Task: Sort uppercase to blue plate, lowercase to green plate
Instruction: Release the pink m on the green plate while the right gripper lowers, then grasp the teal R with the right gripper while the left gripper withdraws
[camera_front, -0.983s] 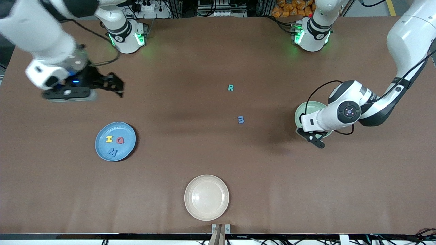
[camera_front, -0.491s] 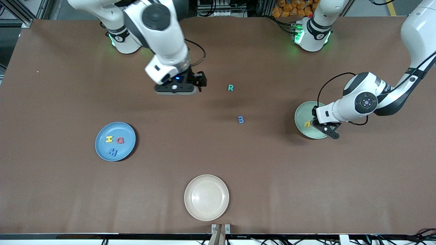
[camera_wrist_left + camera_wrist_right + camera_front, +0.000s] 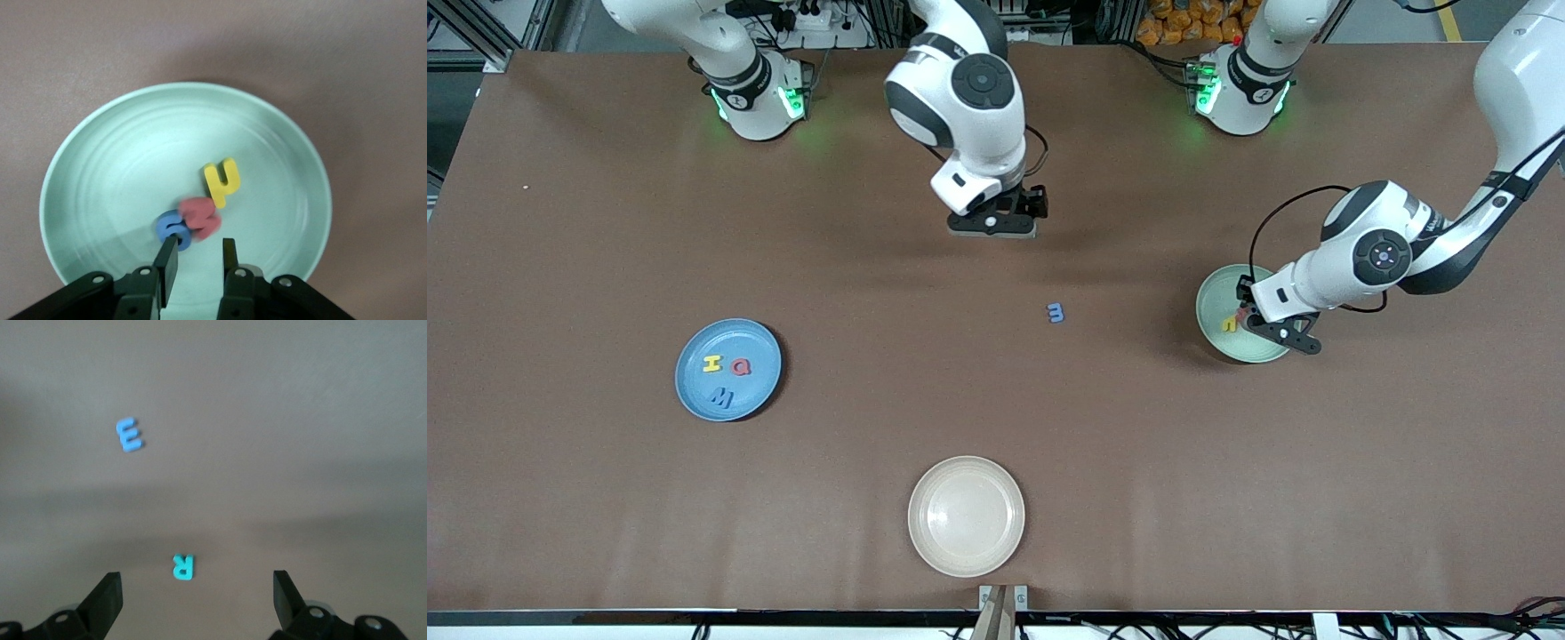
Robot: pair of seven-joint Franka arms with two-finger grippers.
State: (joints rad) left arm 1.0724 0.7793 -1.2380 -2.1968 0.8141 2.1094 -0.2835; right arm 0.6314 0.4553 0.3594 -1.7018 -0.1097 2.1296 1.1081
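The pale green plate (image 3: 1216,298) lies toward the left arm's end of the table. In the left wrist view the plate (image 3: 120,167) holds a yellow lowercase letter (image 3: 220,181), a red one (image 3: 202,217) and the blue g (image 3: 175,230). My left gripper (image 3: 1280,336) hovers over it, fingers slightly apart and empty (image 3: 198,257). The blue plate (image 3: 758,345) holds the yellow H (image 3: 711,363), red Q (image 3: 741,365) and blue M (image 3: 721,396). My right gripper (image 3: 996,220) is wide open over the teal R (image 3: 182,566), which is hidden in the front view. The blue E (image 3: 1056,312) lies on the table.
An empty cream plate (image 3: 966,516) sits near the table's front edge, nearer the front camera than the blue E. The blue E also shows in the right wrist view (image 3: 129,435).
My right arm has swung from the right arm's end of the table to over the teal R. My left gripper has shifted over the green plate, where a red letter now shows.
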